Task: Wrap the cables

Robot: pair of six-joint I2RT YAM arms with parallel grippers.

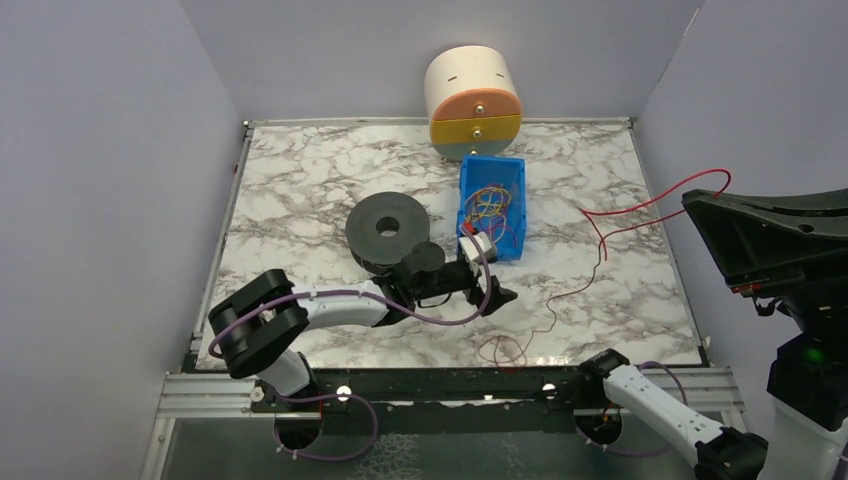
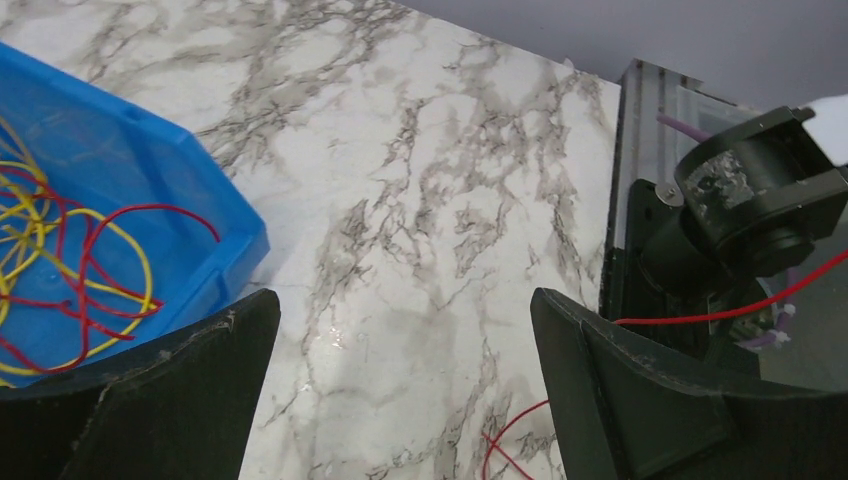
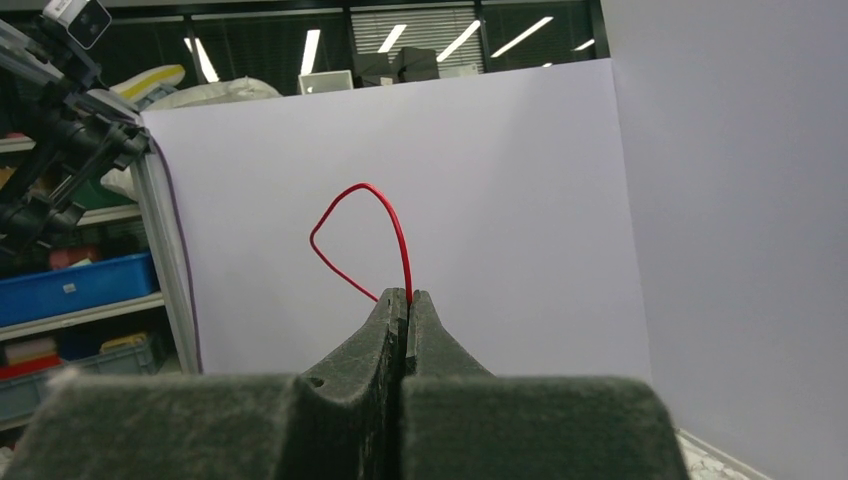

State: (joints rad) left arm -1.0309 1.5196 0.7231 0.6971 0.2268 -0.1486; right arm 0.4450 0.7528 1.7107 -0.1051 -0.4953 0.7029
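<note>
**Operator:** Where is the red cable (image 1: 600,250)?

**Technician:** One end is raised off the desk (image 1: 300,190) at the right side. It is clamped between the right fingers (image 3: 390,330), which are pressed fully together on it. Above the fingertips the cable forms a small arch. From there it drops to the desk, crosses the marble surface toward the near edge, and ends in a small loose loop close to that edge.

**Operator:** State of the left fingers (image 2: 620,390)?

**Technician:** Spread wide, holding nothing. They hover over bare desk, just beside the near end of the blue bin (image 1: 492,205).

**Operator:** What is in the bin?

**Technician:** A tangle of thin yellow and red wires.

**Operator:** Other items?

**Technician:** A black spool (image 1: 388,228) stands on the desk left of the bin, touching the left arm's wrist area in the top view. A round drawer unit (image 1: 473,100) sits at the far edge, behind the bin.
</note>
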